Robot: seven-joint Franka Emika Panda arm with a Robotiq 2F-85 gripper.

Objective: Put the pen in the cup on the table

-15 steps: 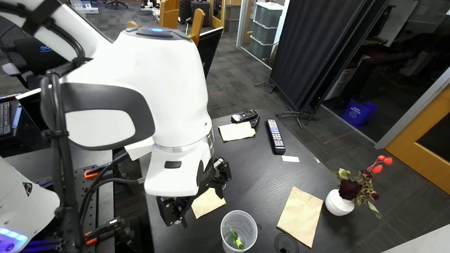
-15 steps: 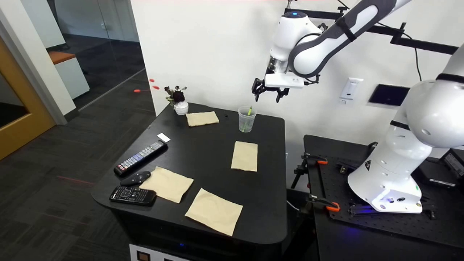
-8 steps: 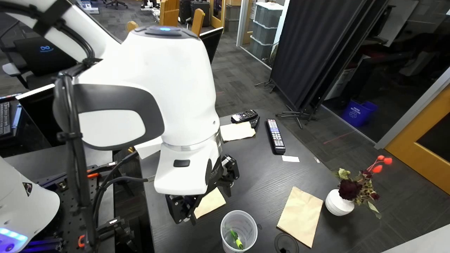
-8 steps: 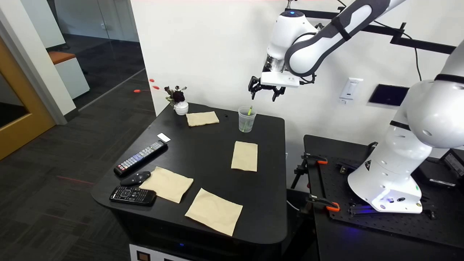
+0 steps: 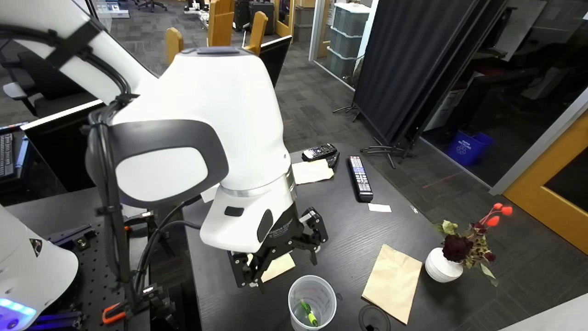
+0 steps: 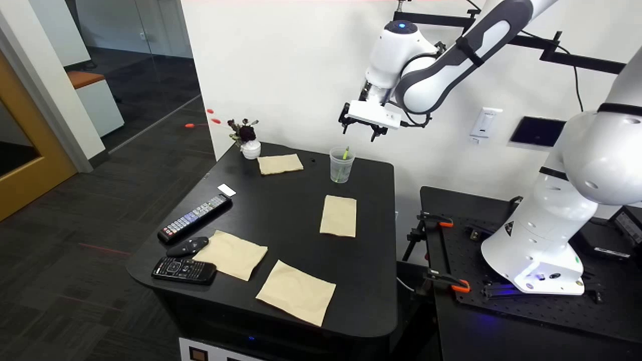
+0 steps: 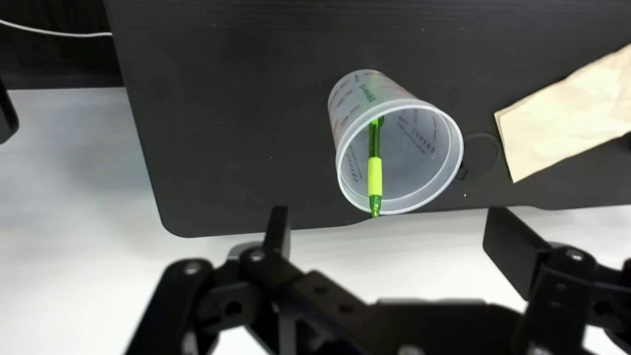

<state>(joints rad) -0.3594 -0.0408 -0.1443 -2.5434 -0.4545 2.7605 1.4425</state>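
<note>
The clear plastic cup point(image 7: 419, 165) stands upright on the black table point(image 7: 236, 123), near its edge by the white wall; it shows in both exterior views point(image 5: 327, 294) point(image 6: 346, 171). The bright green pen point(image 7: 374, 175) leans inside the cup, its tip reaching just past the rim. The pen also shows in both exterior views point(image 5: 312, 318) point(image 6: 345, 154). My gripper point(image 7: 392, 234) is open and empty, its two fingers wide apart. In both exterior views the gripper point(image 5: 288, 276) point(image 6: 358, 135) hangs above the cup, apart from cup and pen, and is tilted.
Tan paper sheets point(image 6: 338, 216) lie on the table, one point(image 7: 567, 116) beside the cup. A white vase with red flowers point(image 5: 443, 266) stands near the table's edge. A long black remote point(image 6: 194, 219) and smaller remotes point(image 6: 183, 271) lie at the end away from the cup. A white wall point(image 6: 281, 75) borders the table.
My open gripper has moved slightly across, away from the robot base, and has tilted more. The cup and the pen in it have not moved.
</note>
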